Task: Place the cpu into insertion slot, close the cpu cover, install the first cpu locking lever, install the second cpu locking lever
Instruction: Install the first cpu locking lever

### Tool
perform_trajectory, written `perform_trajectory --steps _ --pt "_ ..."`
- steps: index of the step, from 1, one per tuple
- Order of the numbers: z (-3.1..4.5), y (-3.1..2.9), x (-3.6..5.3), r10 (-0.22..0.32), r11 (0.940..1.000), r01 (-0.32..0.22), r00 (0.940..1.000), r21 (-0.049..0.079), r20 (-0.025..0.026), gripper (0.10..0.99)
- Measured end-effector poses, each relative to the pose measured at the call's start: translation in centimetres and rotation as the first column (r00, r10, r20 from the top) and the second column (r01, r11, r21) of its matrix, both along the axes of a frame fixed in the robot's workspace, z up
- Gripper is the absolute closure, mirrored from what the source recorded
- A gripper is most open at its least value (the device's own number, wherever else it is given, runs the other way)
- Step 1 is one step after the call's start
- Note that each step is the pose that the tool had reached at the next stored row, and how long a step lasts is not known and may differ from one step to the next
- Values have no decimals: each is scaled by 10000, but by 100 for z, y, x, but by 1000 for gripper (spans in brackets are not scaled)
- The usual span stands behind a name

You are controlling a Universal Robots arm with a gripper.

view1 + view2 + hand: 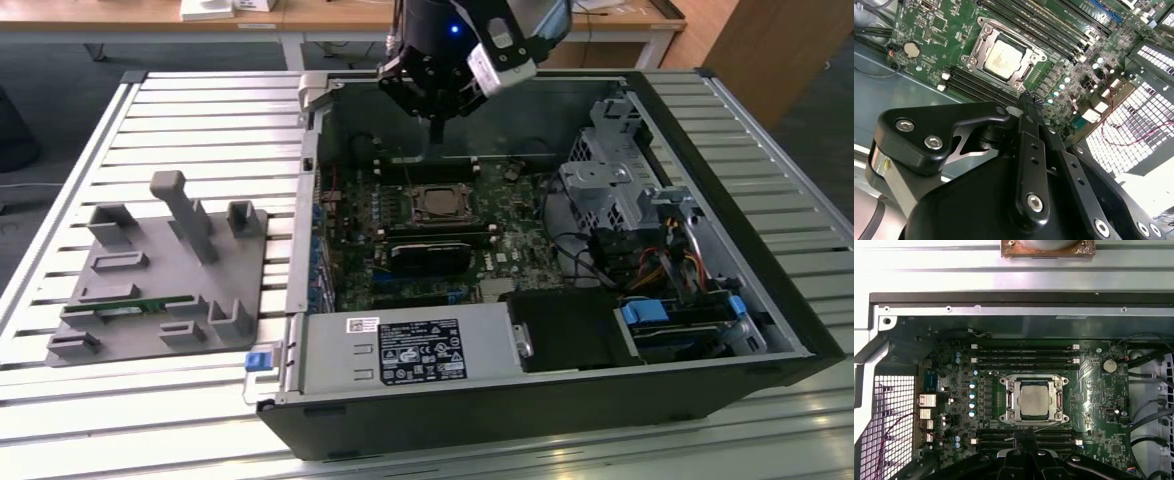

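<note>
I have the gripper [434, 135] hanging over the far part of the open computer case [561, 425], clear above the green motherboard [514, 255]. In both wrist views its black fingers [1028, 107] are pressed together with nothing between them, and the tip [1024, 436] points at the row of black memory slots [1054, 432] just beside the socket.

The cpu [1034, 399] lies flat in the insertion slot [974, 61] with its dull silvery top facing up. The cpu cover [1010, 400] lies down around it, so the chip shows through the central window. I cannot tell how the locking levers sit.

More memory slots [1024, 354] run along the far side of the socket. A round coin battery [1110, 365] sits on the board well apart from it.

Further out in the exterior view, the power supply [407, 350] with its label fills the near end of the case. The cabled drive bays [667, 300] are on the exterior view's right. The case rests on a slatted metal table [200, 110], and on the exterior view's left stands a grey fixture [160, 270] with upright posts
</note>
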State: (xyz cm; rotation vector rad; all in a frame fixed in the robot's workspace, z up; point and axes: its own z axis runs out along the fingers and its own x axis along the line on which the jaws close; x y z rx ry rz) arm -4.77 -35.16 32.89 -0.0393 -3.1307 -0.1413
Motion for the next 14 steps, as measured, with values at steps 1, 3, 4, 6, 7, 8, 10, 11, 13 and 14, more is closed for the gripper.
perform_trajectory --steps 1,3,4,6,7,8,10,11,13,14 --pt "0 0 0 1 10000 -1 10000 -1 0 980" --pt "-4 0 -5 0 10000 0 10000 0 1 980" --pt "-5 0 -5 1 10000 -1 10000 0 0 980" --pt "-6 0 -7 1 10000 -1 10000 0 0 980" --pt "-6 0 -10 -1 10000 1 10000 1 1 980" --pt "-6 0 -11 0 10000 0 10000 0 0 980" --pt "-7 0 -13 0 10000 0 10000 0 1 980" --pt "-8 0 -14 1 10000 -1 10000 1 1 980" --pt "-9 0 -18 1 10000 -1 10000 0 1 980" --pt "-9 0 -19 0 10000 0 10000 0 1 980"
